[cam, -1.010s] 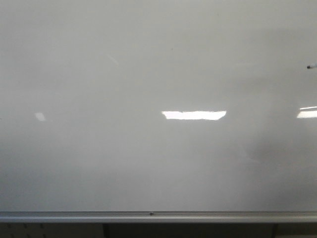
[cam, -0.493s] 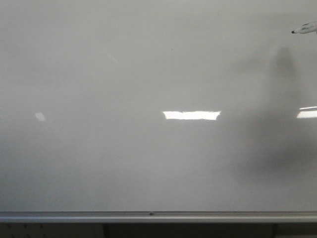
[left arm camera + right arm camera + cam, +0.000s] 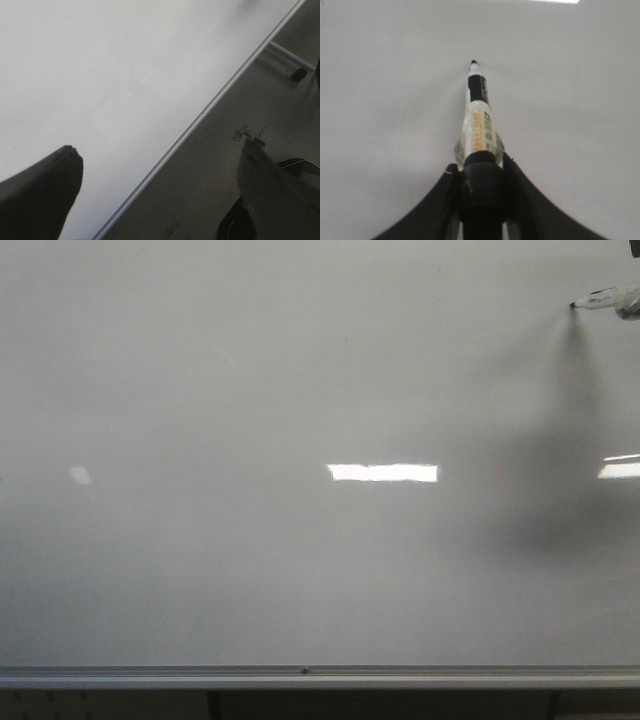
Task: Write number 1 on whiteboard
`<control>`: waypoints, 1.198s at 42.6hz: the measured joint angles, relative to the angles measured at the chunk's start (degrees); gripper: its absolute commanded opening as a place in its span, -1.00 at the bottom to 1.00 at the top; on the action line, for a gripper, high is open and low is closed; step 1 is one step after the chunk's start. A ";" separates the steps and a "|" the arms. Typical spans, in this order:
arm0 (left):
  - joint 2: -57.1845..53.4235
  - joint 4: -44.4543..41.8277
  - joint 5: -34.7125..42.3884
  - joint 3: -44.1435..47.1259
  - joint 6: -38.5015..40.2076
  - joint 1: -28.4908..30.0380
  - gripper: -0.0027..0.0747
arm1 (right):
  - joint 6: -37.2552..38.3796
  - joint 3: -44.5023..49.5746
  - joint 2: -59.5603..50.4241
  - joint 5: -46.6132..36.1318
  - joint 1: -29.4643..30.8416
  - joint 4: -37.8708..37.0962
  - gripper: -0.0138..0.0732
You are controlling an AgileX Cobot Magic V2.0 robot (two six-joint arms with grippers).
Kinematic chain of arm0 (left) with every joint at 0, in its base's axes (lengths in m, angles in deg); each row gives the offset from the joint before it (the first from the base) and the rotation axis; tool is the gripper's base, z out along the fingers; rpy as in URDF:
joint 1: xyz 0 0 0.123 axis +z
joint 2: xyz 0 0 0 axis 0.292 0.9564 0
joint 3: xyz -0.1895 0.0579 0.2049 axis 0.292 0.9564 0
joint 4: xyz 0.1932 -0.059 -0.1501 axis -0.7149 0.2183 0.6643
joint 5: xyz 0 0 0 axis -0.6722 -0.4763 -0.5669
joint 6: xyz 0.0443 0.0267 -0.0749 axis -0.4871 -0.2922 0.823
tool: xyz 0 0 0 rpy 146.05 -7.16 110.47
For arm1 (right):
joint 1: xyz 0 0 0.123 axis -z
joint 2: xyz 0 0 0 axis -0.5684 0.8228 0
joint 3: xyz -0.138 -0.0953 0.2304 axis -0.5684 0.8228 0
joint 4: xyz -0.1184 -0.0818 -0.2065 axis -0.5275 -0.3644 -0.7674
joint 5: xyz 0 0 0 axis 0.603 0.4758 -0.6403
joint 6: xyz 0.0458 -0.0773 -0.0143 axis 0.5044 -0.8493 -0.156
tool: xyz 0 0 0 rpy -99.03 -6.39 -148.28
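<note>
Left gripper [image 3: 150,200] spread, empty, beside whiteboard [image 3: 300,390]. No number 1 visible yet. Right gripper [image 3: 481,172] clamps marker [image 3: 479,120], tip at board's upper right. Risk: near edge; light contact could skip, heavy pressure could slip.

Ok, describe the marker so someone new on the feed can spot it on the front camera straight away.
Start from the whiteboard that fills the front view above its silver rail. Go to the top right corner, where a grey shadow climbs the board. The marker pokes in from the right edge there, held by the right gripper: a small pale barrel with a black tip pointing left, unlike the bright flat light reflections lower down.
</note>
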 measured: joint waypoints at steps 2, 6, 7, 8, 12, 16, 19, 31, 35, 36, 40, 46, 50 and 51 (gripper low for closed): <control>0.00 0.00 0.00 0.00 0.00 0.00 0.64 | 0.00 -0.11 0.25 1.74 0.00 0.00 -0.77; 0.00 0.00 0.00 0.00 0.00 0.00 0.64 | 0.00 -0.11 0.49 7.19 0.00 0.00 -0.77; 0.00 0.00 0.00 0.00 0.00 0.00 0.64 | 0.00 -0.11 0.53 8.66 0.00 0.00 -0.77; 0.00 0.00 0.00 0.00 0.00 0.00 0.64 | 0.00 -0.11 0.53 10.66 0.00 0.00 -0.77; 0.00 0.00 0.00 0.00 0.00 0.00 0.64 | 0.00 -0.11 0.53 16.23 0.00 0.00 -0.77; 0.00 0.00 0.00 0.00 0.00 0.00 0.64 | 0.00 -0.22 0.53 18.35 0.00 -0.09 -0.77; 0.00 0.00 0.00 0.00 0.00 0.00 0.64 | 0.00 -0.64 0.53 18.85 0.00 -0.09 -0.77; 0.00 0.52 0.00 0.00 0.00 0.00 0.64 | -1.51 -5.28 -6.28 25.59 -0.98 -0.09 -0.77; 0.00 1.25 0.00 0.00 0.00 0.00 0.64 | -5.96 -8.72 -7.76 32.72 -2.95 1.22 -0.77; 0.00 1.37 0.00 0.00 -0.23 -0.13 0.64 | -7.22 -9.95 -8.06 34.60 -3.66 1.96 -0.77; 0.00 1.35 -0.48 0.00 -1.31 -1.37 0.64 | -13.87 -13.57 -8.06 42.84 -5.94 4.88 -0.77; 0.33 1.35 -2.20 0.00 -3.34 -4.93 0.64 | -27.11 -18.22 -8.06 54.36 -8.65 11.12 -0.77; 1.19 1.40 -2.44 0.00 -4.98 -7.92 0.64 | -34.98 -19.97 -8.06 59.55 -9.09 16.24 -0.77; 1.41 1.49 -2.44 0.00 -5.30 -8.94 0.64 | -37.19 -20.18 -8.06 60.37 -9.20 17.94 -0.77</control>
